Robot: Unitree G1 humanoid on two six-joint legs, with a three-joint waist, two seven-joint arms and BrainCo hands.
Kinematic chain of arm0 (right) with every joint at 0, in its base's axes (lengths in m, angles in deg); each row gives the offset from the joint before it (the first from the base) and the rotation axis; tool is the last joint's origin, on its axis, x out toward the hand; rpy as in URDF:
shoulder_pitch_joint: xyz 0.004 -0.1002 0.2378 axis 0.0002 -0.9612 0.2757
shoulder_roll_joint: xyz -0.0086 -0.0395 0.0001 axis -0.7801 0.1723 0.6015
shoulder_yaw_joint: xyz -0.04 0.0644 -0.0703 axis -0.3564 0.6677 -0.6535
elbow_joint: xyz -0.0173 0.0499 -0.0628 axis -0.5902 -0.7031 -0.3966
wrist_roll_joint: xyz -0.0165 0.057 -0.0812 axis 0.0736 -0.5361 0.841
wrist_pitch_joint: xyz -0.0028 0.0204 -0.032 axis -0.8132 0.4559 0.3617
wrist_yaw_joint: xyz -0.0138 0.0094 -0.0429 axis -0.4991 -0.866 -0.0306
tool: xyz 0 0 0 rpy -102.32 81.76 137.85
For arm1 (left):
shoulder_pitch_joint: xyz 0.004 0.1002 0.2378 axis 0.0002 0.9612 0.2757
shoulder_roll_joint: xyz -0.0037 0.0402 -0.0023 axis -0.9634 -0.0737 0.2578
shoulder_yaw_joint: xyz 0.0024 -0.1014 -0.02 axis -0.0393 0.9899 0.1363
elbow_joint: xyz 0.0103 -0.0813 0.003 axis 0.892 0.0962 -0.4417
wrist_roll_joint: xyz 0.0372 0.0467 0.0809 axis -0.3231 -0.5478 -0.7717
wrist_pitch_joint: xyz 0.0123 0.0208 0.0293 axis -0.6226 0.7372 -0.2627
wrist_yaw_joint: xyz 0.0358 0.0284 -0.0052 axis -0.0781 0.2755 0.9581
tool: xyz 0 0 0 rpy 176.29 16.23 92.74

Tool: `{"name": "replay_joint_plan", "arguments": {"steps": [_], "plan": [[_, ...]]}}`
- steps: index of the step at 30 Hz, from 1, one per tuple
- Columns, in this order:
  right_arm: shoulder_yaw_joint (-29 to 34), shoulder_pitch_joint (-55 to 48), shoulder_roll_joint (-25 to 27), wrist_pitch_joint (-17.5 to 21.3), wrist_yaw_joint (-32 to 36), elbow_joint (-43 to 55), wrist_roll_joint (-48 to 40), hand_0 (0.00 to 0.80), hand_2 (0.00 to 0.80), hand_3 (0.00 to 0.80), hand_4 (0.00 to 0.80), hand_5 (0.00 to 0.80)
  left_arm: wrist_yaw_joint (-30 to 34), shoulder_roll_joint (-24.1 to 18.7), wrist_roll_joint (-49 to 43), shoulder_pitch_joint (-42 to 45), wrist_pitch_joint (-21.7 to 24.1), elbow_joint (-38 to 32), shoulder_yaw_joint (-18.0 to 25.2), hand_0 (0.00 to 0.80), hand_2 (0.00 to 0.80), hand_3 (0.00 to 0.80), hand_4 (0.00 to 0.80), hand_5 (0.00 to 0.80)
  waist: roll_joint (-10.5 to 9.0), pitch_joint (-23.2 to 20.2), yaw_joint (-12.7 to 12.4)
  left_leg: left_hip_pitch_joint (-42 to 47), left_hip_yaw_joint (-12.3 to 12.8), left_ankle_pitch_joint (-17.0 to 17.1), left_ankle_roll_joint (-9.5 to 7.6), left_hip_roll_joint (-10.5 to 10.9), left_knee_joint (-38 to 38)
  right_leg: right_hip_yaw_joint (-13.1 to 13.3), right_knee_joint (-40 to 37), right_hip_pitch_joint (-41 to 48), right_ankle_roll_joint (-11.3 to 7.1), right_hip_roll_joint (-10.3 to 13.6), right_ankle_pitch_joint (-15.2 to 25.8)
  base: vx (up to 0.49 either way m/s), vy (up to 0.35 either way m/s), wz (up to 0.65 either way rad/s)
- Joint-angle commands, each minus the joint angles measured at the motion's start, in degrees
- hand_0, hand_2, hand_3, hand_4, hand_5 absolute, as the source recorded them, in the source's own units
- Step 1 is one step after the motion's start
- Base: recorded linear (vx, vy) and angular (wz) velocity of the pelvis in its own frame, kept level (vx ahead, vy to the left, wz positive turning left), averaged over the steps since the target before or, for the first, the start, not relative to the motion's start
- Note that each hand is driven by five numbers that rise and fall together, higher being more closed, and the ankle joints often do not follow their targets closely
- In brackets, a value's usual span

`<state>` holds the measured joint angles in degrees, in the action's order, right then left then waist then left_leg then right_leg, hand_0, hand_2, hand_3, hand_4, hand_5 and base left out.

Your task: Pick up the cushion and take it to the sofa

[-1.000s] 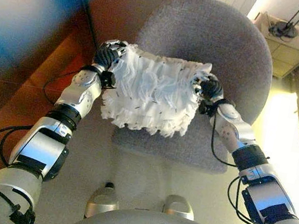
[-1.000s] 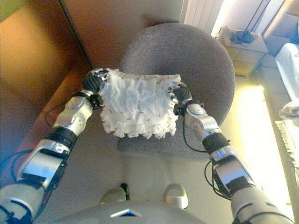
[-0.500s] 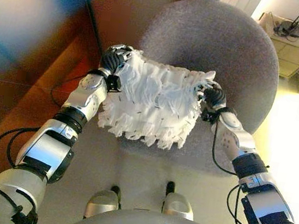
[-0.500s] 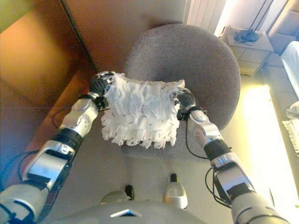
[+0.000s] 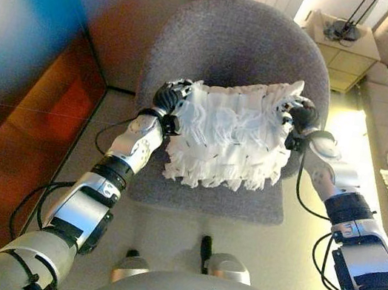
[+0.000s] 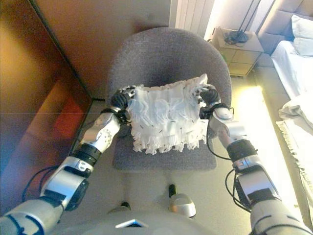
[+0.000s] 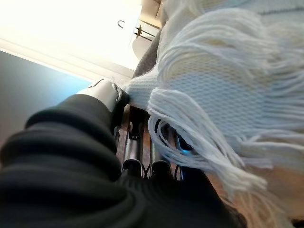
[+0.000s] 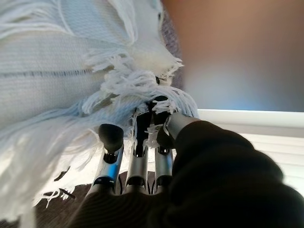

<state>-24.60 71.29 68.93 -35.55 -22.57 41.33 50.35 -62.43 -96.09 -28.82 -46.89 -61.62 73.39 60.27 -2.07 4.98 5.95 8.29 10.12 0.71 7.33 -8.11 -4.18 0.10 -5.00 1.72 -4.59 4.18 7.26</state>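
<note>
Your left hand pressed cushion's left edge, fingers buried in fringe; grip could not be told. Your right hand at right edge, fingers reaching into fringe, curl hidden too. Cushion hung between both hands, above grey chair seat. Nightstand beyond chair.

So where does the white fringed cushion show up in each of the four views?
Left eye view: cushion at centre, held between the left hand and right hand above the grey chair.
Right eye view: centre, over the same chair.
Left wrist view: fills the upper right.
Right wrist view: fills the left side.
Shared landmark: the grey chair.
</note>
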Motion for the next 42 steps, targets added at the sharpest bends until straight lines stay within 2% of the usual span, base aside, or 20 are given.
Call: {"name": "replay_joint_plan", "arguments": {"steps": [1,5,11,20,25,29,34,41,42], "plan": [[-0.7,12.7,-5.1,3.3,1.4,-0.8,0.2,0.8,0.8,0.8,0.8,0.8,0.8,2.8,1.6,-5.8,2.6,-7.8,-3.9,0.8,0.8,0.8,0.8,0.8,-0.56,-4.5,-2.8,-8.8,-0.9,-1.9,-2.41,-0.4,7.7,-0.6,8.9,-2.5,-5.69,4.9,-6.5,0.066,-0.081,0.02],[-1.1,13.1,-5.4,2.7,1.5,-0.4,1.1,0.8,0.8,0.8,0.8,0.8,-0.4,2.8,0.4,-4.9,3.1,-8.8,-4.0,0.8,0.8,0.8,0.8,0.8,-1.07,-3.8,-3.6,-11.1,-2.2,-1.8,-1.71,-1.3,9.8,-0.9,9.7,-3.1,-5.43,4.8,-7.2,0.032,-0.072,0.1],[-1.7,16.5,-5.4,4.2,1.3,-1.8,-0.8,0.8,0.8,0.8,0.8,0.8,-1.4,1.3,-0.2,-6.0,5.2,-9.2,-4.7,0.8,0.8,0.8,0.8,0.8,-2.1,-0.4,-5.4,-18.0,-5.6,-1.6,-0.8,-2.0,14.1,-1.6,11.7,-6.8,-4.88,4.5,-7.6,-0.113,-0.054,0.15],[-2.4,27.4,-6.7,11.4,-1.1,-12.1,-7.4,0.8,0.8,0.8,0.8,0.8,-0.9,0.7,-0.6,-14.3,6.6,-4.9,-6.5,0.8,0.8,0.8,0.8,0.8,-4.16,7.2,-7.6,-31.4,-10.9,-1.0,0.39,-2.1,21.2,-2.9,17.1,-16.2,-3.87,4.0,-7.7,-0.199,-0.052,0.16],[-2.1,30.2,-5.8,12.8,-1.4,-14.4,-6.9,0.8,0.8,0.8,0.8,0.8,-0.8,0.0,-0.6,-17.9,6.6,-4.2,-7.8,0.8,0.8,0.8,0.8,0.8,-3.91,10.0,-7.8,-37.0,-12.9,-1.2,0.36,-1.3,25.0,-3.2,22.1,-21.7,-3.29,4.4,-8.6,-0.124,-0.008,0.15],[-2.6,32.3,-5.2,13.9,-1.7,-16.4,-5.1,0.8,0.8,0.8,0.8,0.8,-1.2,0.3,0.4,-19.9,7.3,-4.6,-7.9,0.8,0.8,0.8,0.8,0.8,-3.19,12.0,-7.9,-40.9,-13.7,-3.0,0.31,-0.5,30.4,-2.8,27.6,-25.9,-2.89,5.2,-10.1,-0.084,0.075,0.09],[-2.0,32.9,-5.2,14.6,-2.3,-17.1,-5.5,0.8,0.8,0.8,0.8,0.8,-1.7,1.2,2.7,-20.0,7.3,-5.2,-7.7,0.8,0.8,0.8,0.8,0.8,-2.9,12.9,-8.1,-43.6,-13.6,-5.3,0.36,-0.6,35.0,-2.8,33.4,-29.1,-2.69,6.2,-12.2,0.007,0.049,0.05],[-0.5,34.3,-4.8,15.6,-3.2,-18.6,-4.9,0.8,0.8,0.8,0.8,0.8,-3.9,2.7,1.2,-19.8,6.6,-6.7,-8.6,0.8,0.8,0.8,0.8,0.8,-2.99,13.7,-8.3,-43.8,-13.3,-5.6,0.36,-0.1,34.9,-2.8,32.8,-28.9,-3.17,6.3,-12.2,0.021,0.005,0.05],[-0.4,34.5,-4.8,15.4,-3.4,-19.0,-5.2,0.515,0.515,0.515,0.515,0.515,-4.4,2.8,1.0,-19.8,6.2,-6.5,-8.7,0.784,0.784,0.784,0.784,0.784,-3.06,13.6,-8.4,-43.7,-13.3,-5.5,0.43,-0.1,34.8,-2.9,32.5,-28.6,-3.23,6.3,-12.2,0.048,-0.023,0.01]]}}
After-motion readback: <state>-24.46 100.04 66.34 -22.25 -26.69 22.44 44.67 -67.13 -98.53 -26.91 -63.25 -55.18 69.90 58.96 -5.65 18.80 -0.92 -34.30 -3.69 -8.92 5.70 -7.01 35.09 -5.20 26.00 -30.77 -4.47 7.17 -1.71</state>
